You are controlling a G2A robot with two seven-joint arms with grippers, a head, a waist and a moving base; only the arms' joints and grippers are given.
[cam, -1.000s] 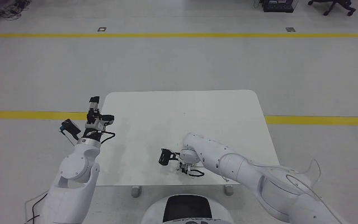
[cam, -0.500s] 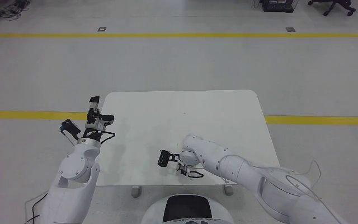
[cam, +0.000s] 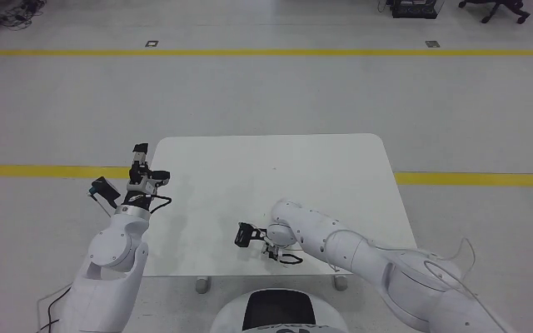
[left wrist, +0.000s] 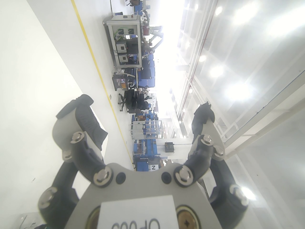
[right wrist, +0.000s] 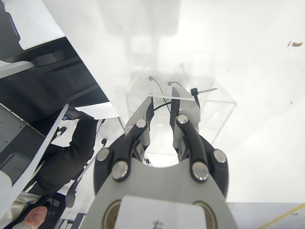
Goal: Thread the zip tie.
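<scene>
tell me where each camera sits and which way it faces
Top view: above the arms, looking down at the white table; left arm and right arm show.
Left wrist view: on the left arm, facing across the room along a yellow floor line; open left hand shows.
Right wrist view: on the right arm, facing a clear box of zip ties; right hand shows.
Shared: top and left wrist views show a yellow floor line.

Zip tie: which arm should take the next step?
Right, I'd say. The right gripper has the zip tie between its open jaws at the clear box; the left gripper is open, pointing away, off the table.
</scene>
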